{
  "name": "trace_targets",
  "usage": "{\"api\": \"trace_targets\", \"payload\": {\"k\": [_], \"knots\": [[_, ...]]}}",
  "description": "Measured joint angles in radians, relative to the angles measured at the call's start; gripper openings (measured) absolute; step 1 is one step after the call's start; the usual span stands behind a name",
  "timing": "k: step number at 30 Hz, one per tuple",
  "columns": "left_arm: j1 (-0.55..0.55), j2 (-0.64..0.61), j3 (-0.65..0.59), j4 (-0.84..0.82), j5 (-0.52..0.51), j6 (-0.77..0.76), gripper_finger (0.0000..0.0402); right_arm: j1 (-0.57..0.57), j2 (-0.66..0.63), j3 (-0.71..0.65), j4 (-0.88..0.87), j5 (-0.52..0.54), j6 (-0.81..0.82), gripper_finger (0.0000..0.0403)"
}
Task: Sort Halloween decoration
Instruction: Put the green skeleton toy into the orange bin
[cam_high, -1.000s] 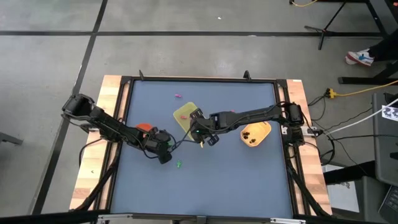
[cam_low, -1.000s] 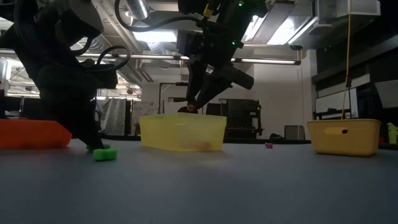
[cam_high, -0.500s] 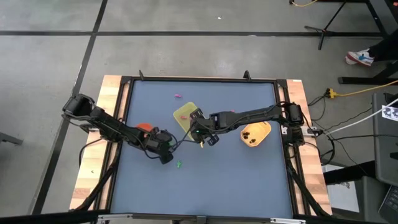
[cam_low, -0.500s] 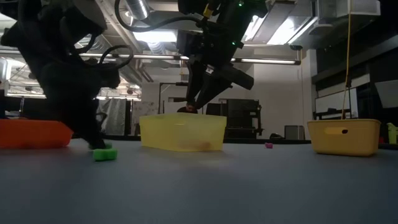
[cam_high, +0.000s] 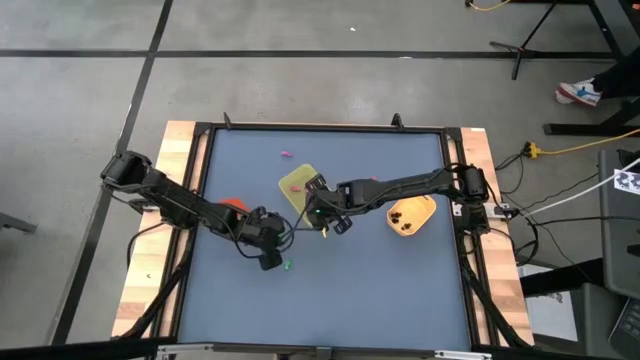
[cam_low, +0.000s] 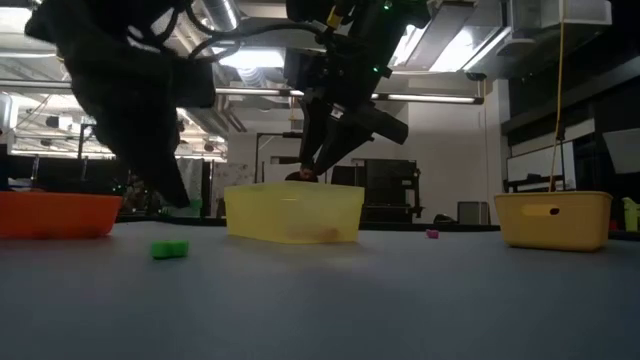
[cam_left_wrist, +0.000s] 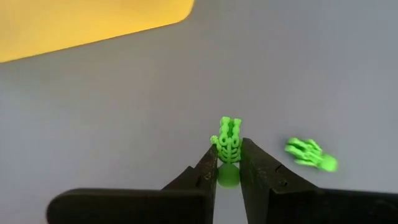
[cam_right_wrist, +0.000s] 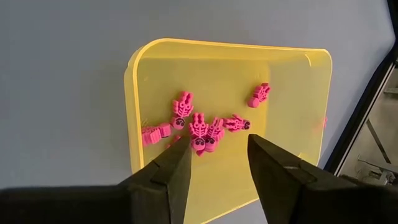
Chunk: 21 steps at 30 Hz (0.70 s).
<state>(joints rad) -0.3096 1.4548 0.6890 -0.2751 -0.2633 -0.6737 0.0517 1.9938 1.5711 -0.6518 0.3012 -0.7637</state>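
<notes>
- Here my left hand (cam_left_wrist: 228, 167) is clenched on a tiny bright-green plastic skeleton trinket (cam_left_wrist: 228, 142), ribbed and skull-topped, above the blue-grey worktop (cam_left_wrist: 124, 106).
- A second green trinket (cam_left_wrist: 311, 155) lies just beside.
- My right hand (cam_right_wrist: 217, 163), fingers apart, hangs over the yellow rectangular tray (cam_right_wrist: 292, 93) holding pink skeleton trinkets (cam_right_wrist: 199, 126).

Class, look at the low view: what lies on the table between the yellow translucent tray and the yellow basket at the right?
One tiny pink trinket lies between the yellow translucent tray and the yellow basket; otherwise that stretch of blue-grey table is bare in the low view.
</notes>
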Motion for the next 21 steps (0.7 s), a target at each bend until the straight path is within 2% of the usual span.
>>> {"api": "trace_targets", "payload": {"k": [4, 13, 21], "knots": [[-0.001, -0.001, 0.075, -0.121, 0.024, 0.005, 0.003, 0.0, 0.0, 0.0, 0.0, 0.0, 0.0, 0.0156], [-0.045, -0.001, 0.252, -0.53, 0.034, 0.0, 0.003, 0.0, 0.0, 0.0, 0.0, 0.0, 0.0, 0.0156], [-0.077, -0.002, 0.313, -0.871, -0.024, -0.154, 0.0027, 0.0, 0.0, 0.0, -0.001, 0.0, 0.006, 0.0156]]}}
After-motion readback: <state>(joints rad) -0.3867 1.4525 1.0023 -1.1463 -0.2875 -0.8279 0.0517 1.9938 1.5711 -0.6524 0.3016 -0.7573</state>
